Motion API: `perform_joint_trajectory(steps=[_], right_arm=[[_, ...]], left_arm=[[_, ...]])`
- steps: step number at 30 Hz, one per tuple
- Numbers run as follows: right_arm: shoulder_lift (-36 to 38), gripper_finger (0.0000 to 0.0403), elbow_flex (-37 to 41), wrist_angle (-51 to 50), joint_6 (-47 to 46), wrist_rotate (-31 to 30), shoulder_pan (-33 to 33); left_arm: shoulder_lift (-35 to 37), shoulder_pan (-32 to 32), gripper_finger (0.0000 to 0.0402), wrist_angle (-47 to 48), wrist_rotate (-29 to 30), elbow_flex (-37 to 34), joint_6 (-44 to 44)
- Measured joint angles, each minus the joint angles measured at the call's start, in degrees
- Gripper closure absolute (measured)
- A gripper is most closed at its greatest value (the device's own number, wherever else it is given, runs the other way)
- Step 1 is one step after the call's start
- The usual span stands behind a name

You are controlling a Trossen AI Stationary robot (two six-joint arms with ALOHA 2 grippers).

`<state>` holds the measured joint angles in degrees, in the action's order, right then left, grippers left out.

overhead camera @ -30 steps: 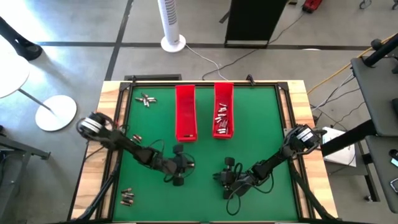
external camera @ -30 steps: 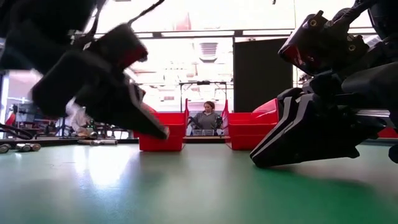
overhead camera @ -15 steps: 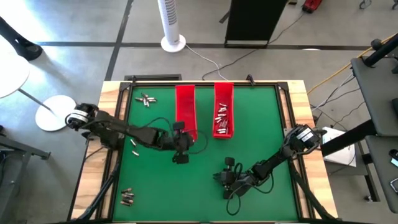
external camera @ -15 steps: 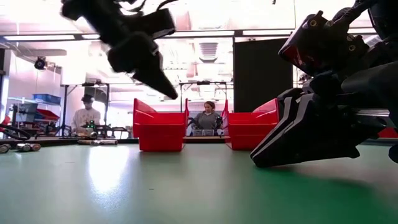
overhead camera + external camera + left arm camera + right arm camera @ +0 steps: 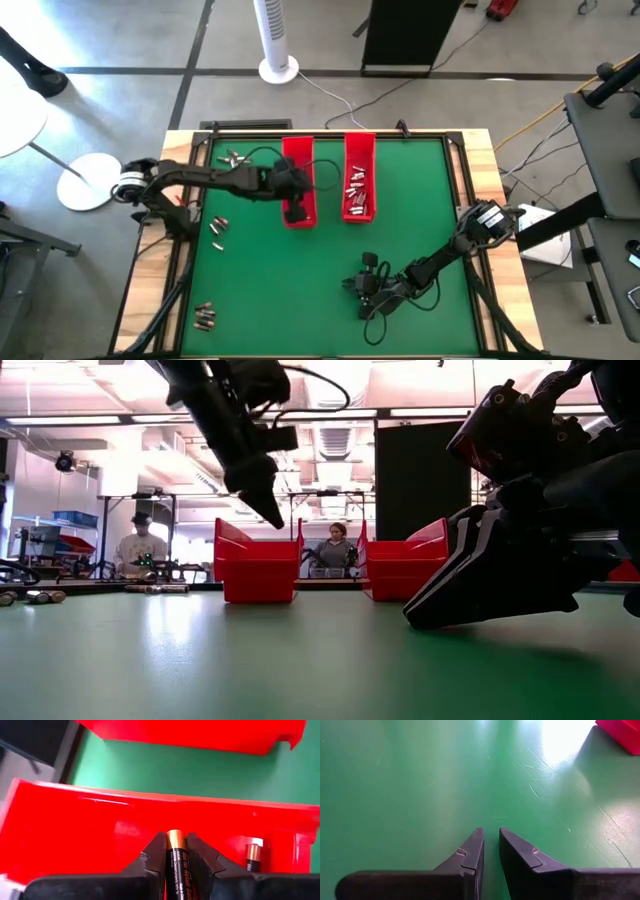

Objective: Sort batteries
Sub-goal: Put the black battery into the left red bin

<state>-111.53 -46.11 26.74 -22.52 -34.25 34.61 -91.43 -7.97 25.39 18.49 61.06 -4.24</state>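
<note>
Loose batteries (image 5: 235, 158) lie near the green tabletop's (image 5: 250, 290) left edge, awaiting sorting. The left tool (image 5: 175, 851), clenched on a dark, copper-capped battery (image 5: 175, 860), hovers over the left red tray (image 5: 298, 160), evidently to drop it there. Only the left wrist view shows that grip, and another cell (image 5: 252, 857) already inside. The right red tray (image 5: 359, 178) holds silvery cells. The right tool (image 5: 491, 851) rests low on the tabletop, nearly closed and grasping nothing.
</note>
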Motion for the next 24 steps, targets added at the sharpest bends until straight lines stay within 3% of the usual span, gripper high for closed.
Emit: perform_joint_trajectory(steps=[10, 16, 24], right_arm=[[0.0, 0.0351, 0.0, -0.1, 0.2, 0.1, 0.0], [0.0, 0.0351, 0.0, -0.1, 1.1, -0.1, 0.0], [0.0, 0.0351, 0.0, 0.0, 1.6, -0.2, -0.1]], left_arm=[[-1.2, -3.7, 0.0366, 3.4, -2.9, 0.5, -0.9], [-2.8, -5.4, 0.0366, 12.6, -3.0, 7.6, 0.0], [-8.4, -8.0, 0.0366, 15.6, -6.9, 14.8, -3.0]])
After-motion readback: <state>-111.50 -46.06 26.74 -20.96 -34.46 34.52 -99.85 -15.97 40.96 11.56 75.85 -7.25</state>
